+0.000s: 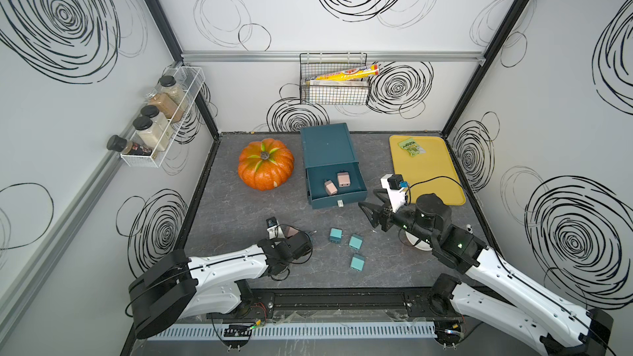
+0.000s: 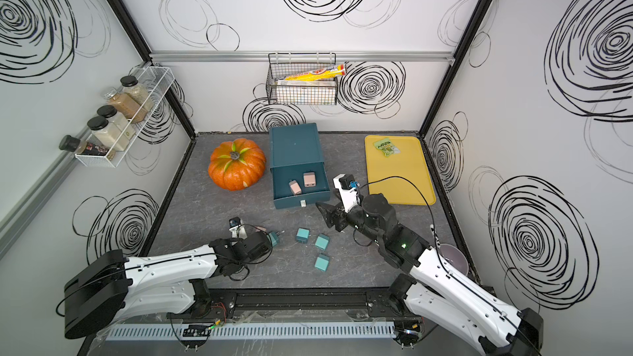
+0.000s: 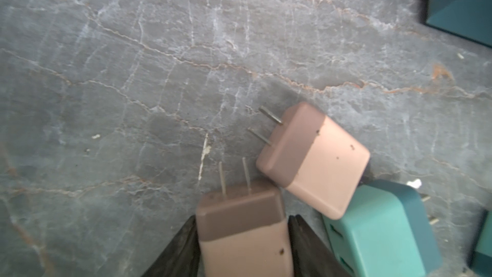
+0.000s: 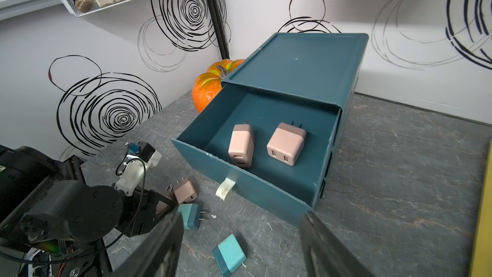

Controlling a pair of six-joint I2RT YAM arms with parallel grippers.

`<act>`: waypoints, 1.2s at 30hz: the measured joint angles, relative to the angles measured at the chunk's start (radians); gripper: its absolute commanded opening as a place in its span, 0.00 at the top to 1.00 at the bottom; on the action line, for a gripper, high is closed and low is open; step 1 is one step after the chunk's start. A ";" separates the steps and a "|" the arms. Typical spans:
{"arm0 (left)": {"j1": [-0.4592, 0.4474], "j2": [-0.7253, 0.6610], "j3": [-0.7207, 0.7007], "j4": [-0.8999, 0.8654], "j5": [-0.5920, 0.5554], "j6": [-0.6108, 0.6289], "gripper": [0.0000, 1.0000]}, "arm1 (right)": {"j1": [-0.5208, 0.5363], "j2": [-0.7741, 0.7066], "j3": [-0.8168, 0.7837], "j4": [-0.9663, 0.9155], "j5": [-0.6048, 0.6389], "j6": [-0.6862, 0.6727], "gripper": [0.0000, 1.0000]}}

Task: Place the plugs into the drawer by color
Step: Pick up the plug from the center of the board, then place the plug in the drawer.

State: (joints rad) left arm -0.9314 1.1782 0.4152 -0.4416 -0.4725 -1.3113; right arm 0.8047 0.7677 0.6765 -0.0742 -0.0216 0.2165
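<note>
The left gripper [image 3: 243, 217] clasped a pink plug [image 3: 243, 238] on the table [image 3: 159, 75] in its jaws — the right gripper [image 4: 242, 213] hung empty, jaws wide, before the open top drawer [image 4: 266, 190].

The white-and-black left arm [image 1: 226, 261] reaches low over the tabletop [image 1: 239, 207]. Its black left gripper [image 3: 242, 217] has both fingers [image 3: 181, 249] against the sides of a dusty pink rounded-cube plastic plug [image 3: 239, 238]. The right arm [image 1: 496, 268] stretches forward, and the right gripper [image 1: 369, 215] hovers with its fingers spread apart.
</note>
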 measured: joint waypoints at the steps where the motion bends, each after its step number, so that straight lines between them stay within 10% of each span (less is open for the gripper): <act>1: 0.000 0.001 0.000 -0.002 0.000 -0.002 0.49 | 0.000 0.000 0.000 0.000 0.000 0.000 0.27; 16: -0.004 -0.180 0.040 -0.130 0.028 0.034 0.95 | 0.000 -0.004 -0.005 0.002 -0.004 0.000 0.26; 24: 0.031 -0.520 0.252 -0.093 0.117 0.229 0.95 | 0.000 0.027 -0.013 0.071 -0.241 -0.008 0.27; 28: 0.034 -0.454 0.412 -0.073 0.166 0.314 0.98 | 0.004 0.063 -0.013 0.090 -0.325 -0.012 0.26; 36: 0.033 -0.030 0.768 -0.105 0.195 0.423 1.00 | 0.002 -0.074 -0.039 0.032 0.110 0.027 0.27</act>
State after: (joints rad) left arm -0.8982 1.1484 1.1831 -0.5461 -0.2771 -0.8883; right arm 0.8070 0.6937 0.6376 -0.0422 0.0887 0.2440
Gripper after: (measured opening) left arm 0.469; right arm 0.753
